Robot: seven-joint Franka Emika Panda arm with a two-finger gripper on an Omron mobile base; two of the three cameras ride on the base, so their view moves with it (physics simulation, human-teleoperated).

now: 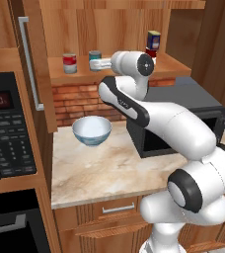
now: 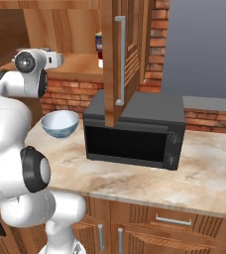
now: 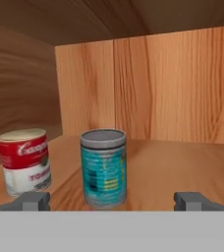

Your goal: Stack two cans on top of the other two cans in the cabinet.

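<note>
On the plank shelf of the open cabinet (image 1: 119, 73), a teal can (image 3: 104, 166) with silver rims stands upright. My gripper (image 3: 113, 202) is open just in front of it, one fingertip on each side and neither touching. A silver can with a red and white label (image 3: 25, 160) stands to its left. In the left base view the hand (image 1: 100, 63) reaches in level with the teal can (image 1: 94, 58), beside the red-labelled can (image 1: 69, 63). At the shelf's right end a dark blue can with a yellow label (image 1: 153, 38) stands on a can with a dark red band (image 1: 151, 52).
The cabinet door (image 2: 116, 59) with its long silver bar handle hangs open over a black microwave (image 2: 135, 131). A white and blue bowl (image 1: 92, 130) rests on the marble counter (image 1: 99, 173). A black oven panel (image 1: 6, 128) is at the left.
</note>
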